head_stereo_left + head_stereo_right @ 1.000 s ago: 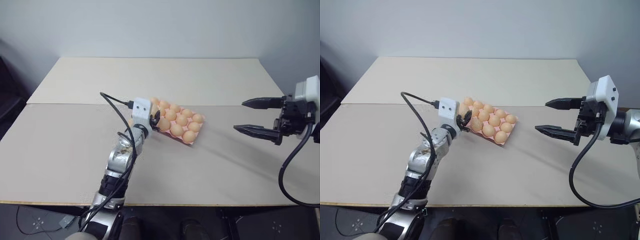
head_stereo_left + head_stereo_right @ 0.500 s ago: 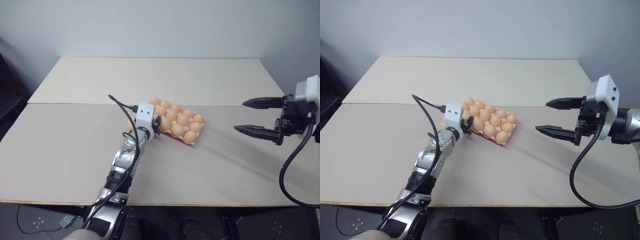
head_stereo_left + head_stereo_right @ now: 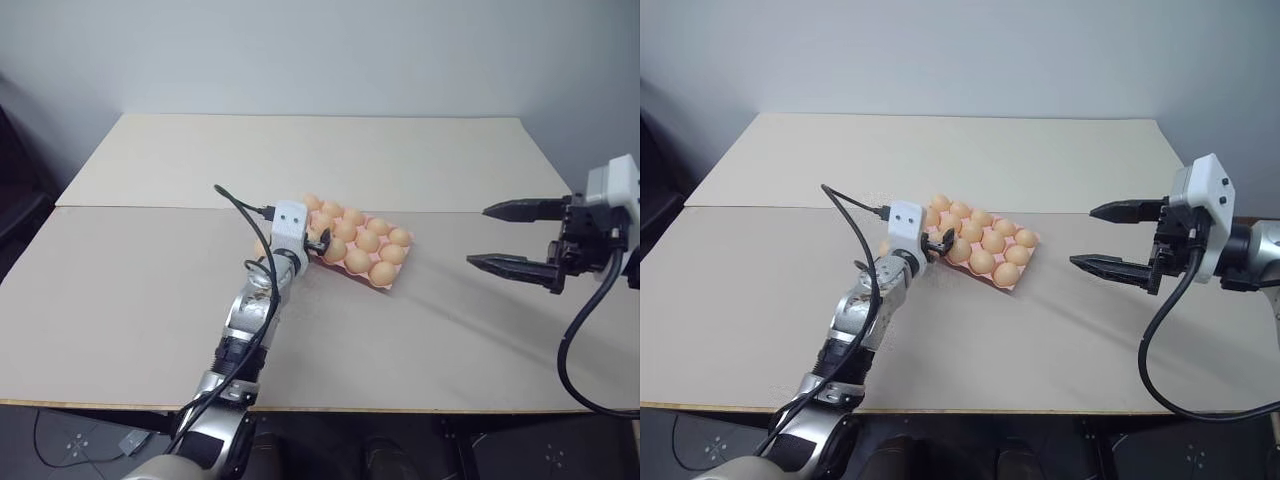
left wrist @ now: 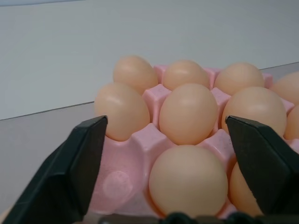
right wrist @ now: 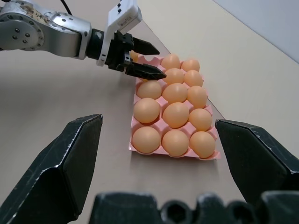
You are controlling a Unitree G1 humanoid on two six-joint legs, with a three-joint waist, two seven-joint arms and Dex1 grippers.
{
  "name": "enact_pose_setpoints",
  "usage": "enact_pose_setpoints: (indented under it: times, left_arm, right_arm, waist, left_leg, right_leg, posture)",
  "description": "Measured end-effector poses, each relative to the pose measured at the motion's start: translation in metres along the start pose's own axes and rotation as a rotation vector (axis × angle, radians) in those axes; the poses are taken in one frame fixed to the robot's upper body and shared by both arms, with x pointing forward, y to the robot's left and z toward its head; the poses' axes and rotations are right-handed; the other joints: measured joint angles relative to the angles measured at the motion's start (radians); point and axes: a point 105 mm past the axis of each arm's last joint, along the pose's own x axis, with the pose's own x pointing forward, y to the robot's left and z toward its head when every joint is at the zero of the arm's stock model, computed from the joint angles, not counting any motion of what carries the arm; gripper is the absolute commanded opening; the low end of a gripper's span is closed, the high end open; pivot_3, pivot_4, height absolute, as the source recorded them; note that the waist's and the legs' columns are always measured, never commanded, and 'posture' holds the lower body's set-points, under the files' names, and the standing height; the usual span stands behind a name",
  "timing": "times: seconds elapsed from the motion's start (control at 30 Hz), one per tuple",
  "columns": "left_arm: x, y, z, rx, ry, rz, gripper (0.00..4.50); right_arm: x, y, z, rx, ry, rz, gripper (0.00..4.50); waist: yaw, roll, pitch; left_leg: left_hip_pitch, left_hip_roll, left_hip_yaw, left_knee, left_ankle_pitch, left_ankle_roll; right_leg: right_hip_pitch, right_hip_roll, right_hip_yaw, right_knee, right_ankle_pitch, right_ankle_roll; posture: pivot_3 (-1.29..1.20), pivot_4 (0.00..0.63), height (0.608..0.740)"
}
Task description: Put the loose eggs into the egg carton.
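Spreading wide on either side of one egg [image 4: 188,179] that sits in a cup near one corner of the carton [image 3: 378,285], the left gripper [image 3: 322,240] has its two black fingers parted and clasps nothing. That pink carton lies near the middle of the table [image 3: 140,290], and from the right wrist view its three rows of five cups look full but for the corner cup by the left gripper, one pale orange egg in each of the others. The left fingers and the white wrist block cover the carton's corner nearest the left arm in the head views, so the cups there are hard to make out, and a small orange patch just beside the block cannot be identified. In the left wrist view the carton is cut off at the edge. The left arm reaches level across the table toward the carton. Well apart, off to the right, the right gripper [image 3: 508,238] hangs above the table with its fingers likewise spread and empty, pointing toward the carton.
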Motion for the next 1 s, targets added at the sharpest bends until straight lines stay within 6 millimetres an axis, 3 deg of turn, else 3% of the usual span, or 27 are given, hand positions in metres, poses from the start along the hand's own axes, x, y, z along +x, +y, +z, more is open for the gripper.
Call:
enact_pose_setpoints:
  times: [0.33,0.53,0.7,0.87,1.0]
  left_arm:
    - [-0.037,0.004,0.044,-0.022,-0.078,-0.074,4.47]
    - [-0.083,0.045,0.058,-0.074,0.013,-0.054,4.47]
    - [-0.135,0.090,0.051,-0.071,0.194,-0.119,4.47]
    - [-0.169,0.115,0.045,-0.049,0.316,-0.167,4.47]
    - [-0.187,0.123,0.062,-0.013,0.361,-0.240,4.47]
  right_arm:
    - [0.001,0.002,0.000,-0.003,0.002,0.006,4.50]
    - [0.001,0.002,0.000,-0.002,0.001,0.007,4.50]
    - [0.002,0.001,0.000,0.003,-0.005,0.007,4.50]
    - [0.005,-0.001,0.001,0.006,-0.022,0.012,4.50]
    - [0.007,-0.003,0.000,0.012,-0.025,0.016,4.50]
  waist:
    - [-0.005,0.000,0.000]
    - [-0.008,0.000,0.000]
    - [-0.014,0.000,0.000]
    - [-0.013,-0.002,0.001]
    - [-0.011,-0.002,0.001]
  left_leg:
    - [0.000,0.001,0.000,0.000,0.000,0.000]
    - [0.001,0.001,0.000,0.000,0.000,0.000]
    - [0.001,0.001,0.000,0.000,0.000,0.000]
    - [0.001,0.002,0.000,0.000,-0.001,0.001]
    - [0.001,0.001,0.000,-0.001,-0.004,0.006]
  right_leg:
    - [0.000,0.000,0.000,0.001,0.000,0.000]
    - [0.000,0.000,0.000,0.002,0.000,0.000]
    - [0.000,0.000,0.000,0.002,0.000,0.000]
    - [-0.001,0.001,0.000,0.002,0.000,0.000]
    - [-0.001,0.000,-0.001,0.001,-0.001,0.000]
  posture:
    - [0.00,0.150,0.740]
    - [0.00,0.150,0.740]
    - [0.00,0.150,0.740]
    - [0.00,0.150,0.740]
    - [0.00,0.150,0.740]
